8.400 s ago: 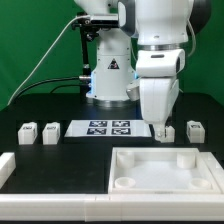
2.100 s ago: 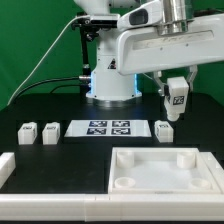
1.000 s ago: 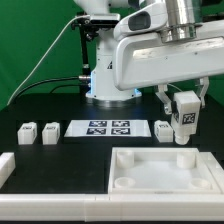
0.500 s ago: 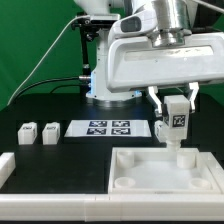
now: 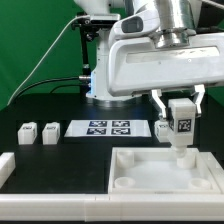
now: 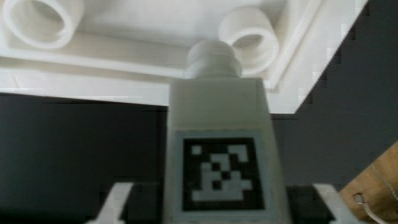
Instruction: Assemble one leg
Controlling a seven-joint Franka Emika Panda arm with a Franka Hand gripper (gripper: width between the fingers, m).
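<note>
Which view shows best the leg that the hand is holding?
The wrist view: the leg fills it, its tag large, its tip beside a corner hole of the tabletop. The exterior view shows it small, upright in the hand, above the tabletop.

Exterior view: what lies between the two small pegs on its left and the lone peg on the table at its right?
The marker board, lying flat; only the exterior view shows it.

Exterior view faces the arm (image 5: 150,60); wrist view hugs shared leg (image 6: 217,150).
</note>
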